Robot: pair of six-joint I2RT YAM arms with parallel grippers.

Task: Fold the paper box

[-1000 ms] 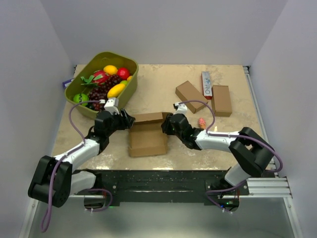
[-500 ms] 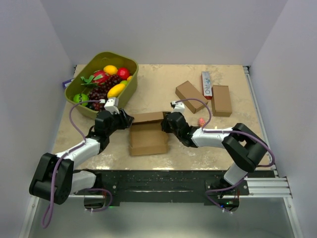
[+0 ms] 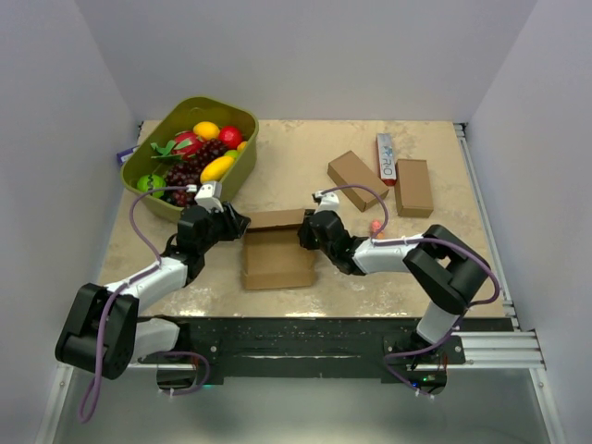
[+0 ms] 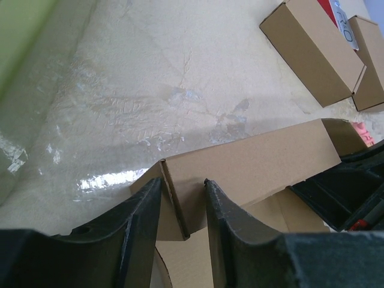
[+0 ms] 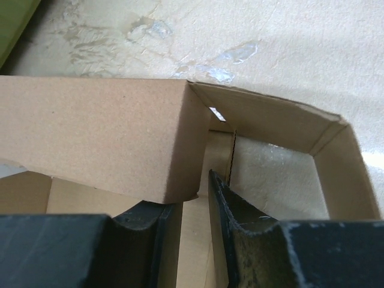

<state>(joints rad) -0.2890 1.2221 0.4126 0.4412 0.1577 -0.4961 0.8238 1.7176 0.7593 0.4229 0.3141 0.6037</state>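
The paper box (image 3: 276, 250) lies in the middle of the table, brown and unprinted, with its far panel raised and folded over. My left gripper (image 3: 238, 223) is at its far left corner. In the left wrist view the gripper (image 4: 180, 198) is part open around that corner of the box (image 4: 252, 162), with the end flap between the fingers (image 4: 141, 222). My right gripper (image 3: 307, 231) is at the far right corner. In the right wrist view it (image 5: 192, 186) is part open at a side wall of the box (image 5: 102, 132) below the folded panel.
A green basket (image 3: 242, 125) of fruit stands at the far left, just behind my left arm. Two plain brown boxes (image 3: 356, 179) (image 3: 413, 187) and a white-and-red carton (image 3: 386, 157) lie at the far right. A small pink object (image 3: 376, 225) lies by my right arm.
My right gripper has shifted slightly left and away along the box's right corner, and its elbow has swung in. The left gripper has hardly moved.
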